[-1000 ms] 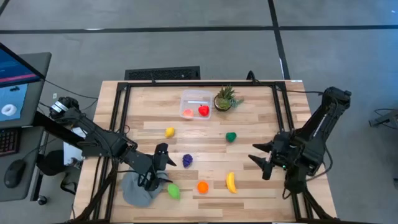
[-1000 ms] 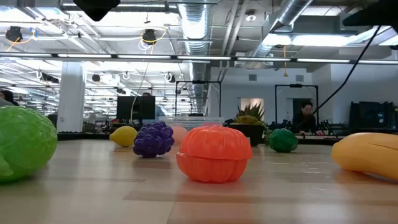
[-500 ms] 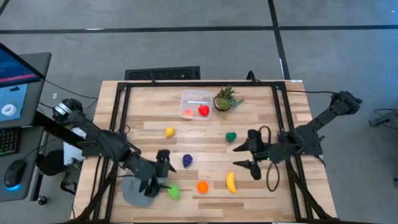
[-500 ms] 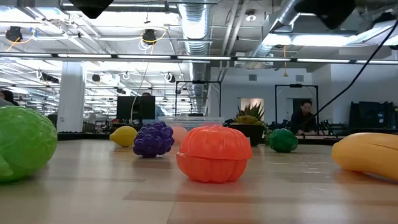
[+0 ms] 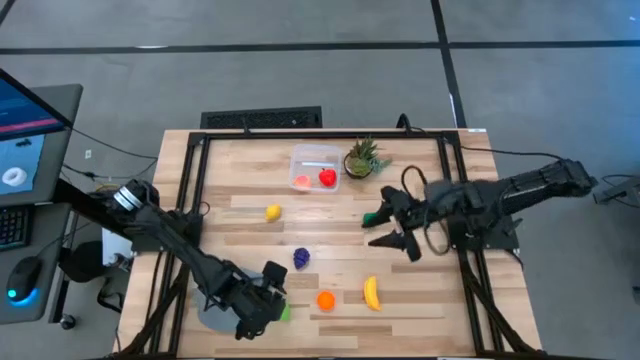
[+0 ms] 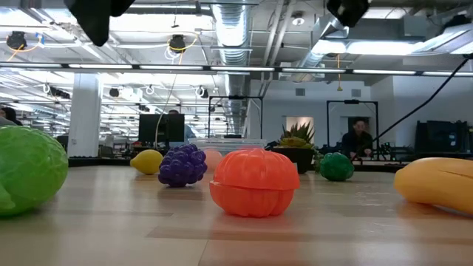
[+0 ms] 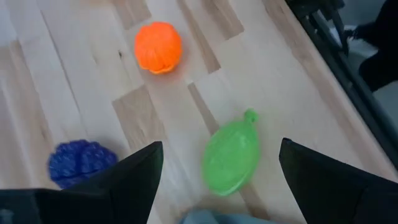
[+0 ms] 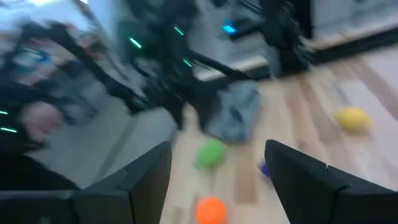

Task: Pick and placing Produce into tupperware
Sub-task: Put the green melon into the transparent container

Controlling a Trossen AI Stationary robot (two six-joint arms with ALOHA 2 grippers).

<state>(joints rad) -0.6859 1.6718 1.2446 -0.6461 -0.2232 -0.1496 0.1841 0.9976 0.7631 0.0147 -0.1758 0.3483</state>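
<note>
Both arms hovering over scattered toy produce, jaws apart, nothing held.
Left gripper hanging lower left over the light green fruit; right gripper hanging right of centre beside the dark green piece. Tupperware sitting upper centre, holding a red piece.

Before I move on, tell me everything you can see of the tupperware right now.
The tupperware is a small clear plastic box, rectangular with rounded corners, sitting flat and open-topped near the table's far edge, just left of the potted plant. Inside lie a red piece and a pale orange-pink piece, both toward its near side; the rest looks unfilled. Neither arm is near it. In the low view it is mostly hidden behind the fruit.
</note>
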